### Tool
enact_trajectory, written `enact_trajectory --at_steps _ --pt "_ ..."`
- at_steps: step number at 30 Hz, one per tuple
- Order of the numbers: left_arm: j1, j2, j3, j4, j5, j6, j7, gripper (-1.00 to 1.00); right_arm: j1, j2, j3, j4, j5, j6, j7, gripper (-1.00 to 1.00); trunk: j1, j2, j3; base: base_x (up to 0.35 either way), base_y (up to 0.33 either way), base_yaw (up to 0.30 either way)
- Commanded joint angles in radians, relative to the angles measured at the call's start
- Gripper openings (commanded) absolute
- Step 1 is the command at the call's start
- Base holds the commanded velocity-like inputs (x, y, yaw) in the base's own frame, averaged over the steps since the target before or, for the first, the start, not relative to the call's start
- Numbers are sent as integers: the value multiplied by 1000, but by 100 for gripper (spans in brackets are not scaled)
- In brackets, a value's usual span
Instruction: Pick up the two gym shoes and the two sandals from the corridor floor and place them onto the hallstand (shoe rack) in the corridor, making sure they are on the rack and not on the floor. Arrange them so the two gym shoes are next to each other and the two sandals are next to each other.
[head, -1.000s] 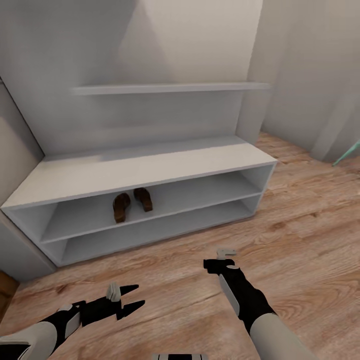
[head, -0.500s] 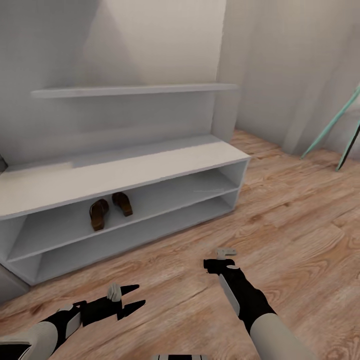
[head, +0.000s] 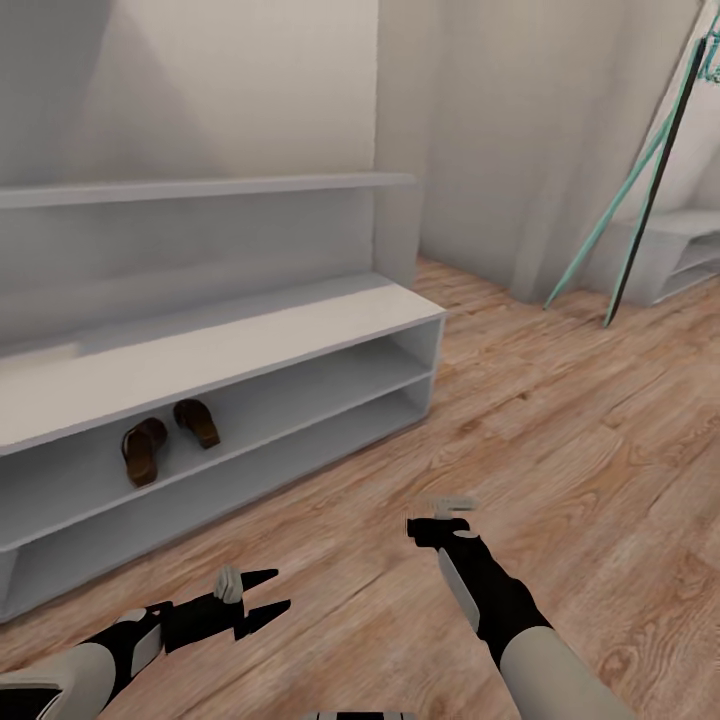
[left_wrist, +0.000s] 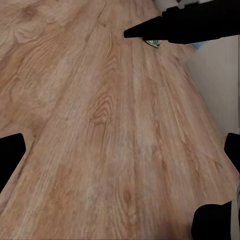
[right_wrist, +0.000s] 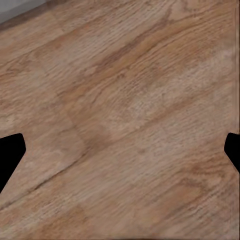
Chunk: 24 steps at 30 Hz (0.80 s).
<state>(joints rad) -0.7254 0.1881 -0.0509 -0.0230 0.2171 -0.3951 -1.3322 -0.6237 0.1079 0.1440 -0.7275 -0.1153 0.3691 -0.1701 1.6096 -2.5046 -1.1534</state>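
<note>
The two brown sandals (head: 143, 450) (head: 198, 421) lie side by side on the upper open tier of the white hallstand (head: 250, 345), at the left of the head view. The gym shoes are out of view. My left gripper (head: 268, 592) hangs open and empty low over the corridor floor (head: 560, 430), well in front of the rack. My right gripper (head: 440, 515) is also open and empty, over bare planks to the right. Both wrist views look down at wood planks (left_wrist: 110, 130) (right_wrist: 125, 125). A small whitish-green thing (left_wrist: 152, 43) lies far off, too small to identify.
A long grey-white wall shelf (head: 200, 188) runs above the hallstand. Teal and black poles (head: 640, 170) lean at the far right, beside a low white unit (head: 680, 250). Open plank floor stretches ahead and to the right.
The camera has turned to the right, so the hallstand and sandals have slid left in the picture and the poles have come further into sight. Both arms hold the same pose.
</note>
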Motion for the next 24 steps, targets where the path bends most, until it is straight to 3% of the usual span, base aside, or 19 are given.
enact_trajectory --at_steps 1,24 --pt "0 0 -6 0 7 -5 -2 100 -1 -1 5 -1 -10 4 -9 100 0 0 0 0 -1 -281" --pt "0 0 -6 0 7 -5 -2 100 -1 -1 5 -1 -10 4 -10 100 0 0 21 0 0 -281"
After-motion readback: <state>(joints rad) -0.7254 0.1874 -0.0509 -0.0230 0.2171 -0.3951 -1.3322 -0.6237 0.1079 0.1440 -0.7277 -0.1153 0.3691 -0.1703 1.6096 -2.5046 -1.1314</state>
